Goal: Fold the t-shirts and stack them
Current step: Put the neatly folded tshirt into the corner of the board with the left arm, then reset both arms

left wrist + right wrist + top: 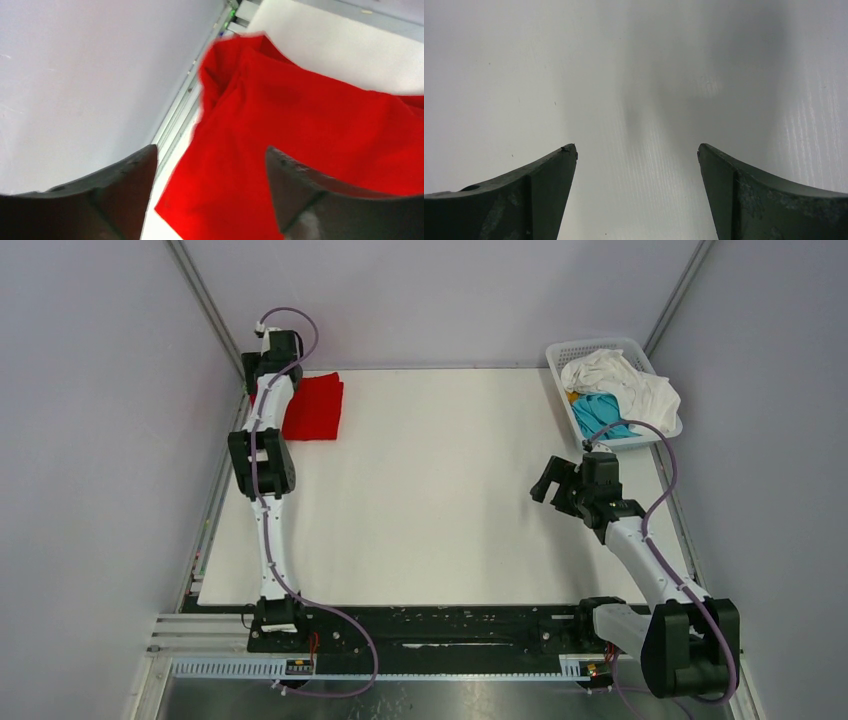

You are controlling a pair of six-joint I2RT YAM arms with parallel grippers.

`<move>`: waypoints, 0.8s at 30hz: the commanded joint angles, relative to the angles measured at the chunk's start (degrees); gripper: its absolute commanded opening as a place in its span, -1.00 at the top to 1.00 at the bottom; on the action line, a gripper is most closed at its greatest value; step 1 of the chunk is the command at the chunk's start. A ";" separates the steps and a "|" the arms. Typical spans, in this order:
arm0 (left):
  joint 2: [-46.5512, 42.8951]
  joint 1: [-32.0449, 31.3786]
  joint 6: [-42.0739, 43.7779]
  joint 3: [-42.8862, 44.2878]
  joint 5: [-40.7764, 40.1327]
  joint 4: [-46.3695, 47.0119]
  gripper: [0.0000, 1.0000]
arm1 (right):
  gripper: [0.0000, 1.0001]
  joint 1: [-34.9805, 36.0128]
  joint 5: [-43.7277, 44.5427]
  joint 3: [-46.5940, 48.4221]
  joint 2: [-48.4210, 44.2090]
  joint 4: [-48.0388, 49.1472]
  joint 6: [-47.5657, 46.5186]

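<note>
A lab test cell; plain grey panel walls [90,440], white tabletop [440,490], aluminium mounting rail [400,668].

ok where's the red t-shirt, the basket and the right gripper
red t-shirt [315,408]: top external view, middle of the folded cloth
basket [592,343]: top external view, on its far rim
right gripper [636,150]: right wrist view, midway between its open fingertips

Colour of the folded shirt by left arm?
Shirt is plain red; left wrist view shows best.
</note>
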 commanded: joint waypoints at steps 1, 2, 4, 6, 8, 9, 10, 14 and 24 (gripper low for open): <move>-0.83 -0.43 2.92 0.42 -12.15 8.73 -0.94 | -0.99 -0.01 0.30 1.39 0.92 1.37 -0.40; -1.69 -0.59 2.96 -0.27 -12.79 9.64 -0.98 | -0.99 -0.01 0.18 1.53 1.12 1.33 -0.35; -3.38 -1.16 2.15 -0.68 -12.91 9.95 -0.98 | -0.99 -0.01 -0.04 1.66 1.53 1.41 0.00; -6.15 -2.03 0.77 -1.37 -10.62 9.13 -0.98 | -0.99 -0.01 -0.24 1.67 1.55 1.29 0.30; -9.15 -3.29 -0.19 -4.56 -8.08 8.74 -0.98 | -0.99 0.04 -0.36 1.55 1.20 1.10 0.33; -10.70 -4.16 -1.93 -6.12 -7.08 8.39 -0.98 | -0.99 0.00 -0.32 1.49 0.90 1.13 0.29; -12.62 -5.02 -3.41 -8.06 -5.83 8.09 -0.98 | -0.99 -0.01 -0.10 1.35 0.47 1.10 0.26; -20.85 -8.18 -11.54 -16.59 4.02 6.97 -0.98 | -0.99 -0.01 0.40 0.74 -1.33 1.30 -0.03; -61.02 -18.53 -26.90 -66.26 26.04 22.20 -0.98 | -0.99 -0.01 4.30 -1.95 -11.82 -2.26 -0.61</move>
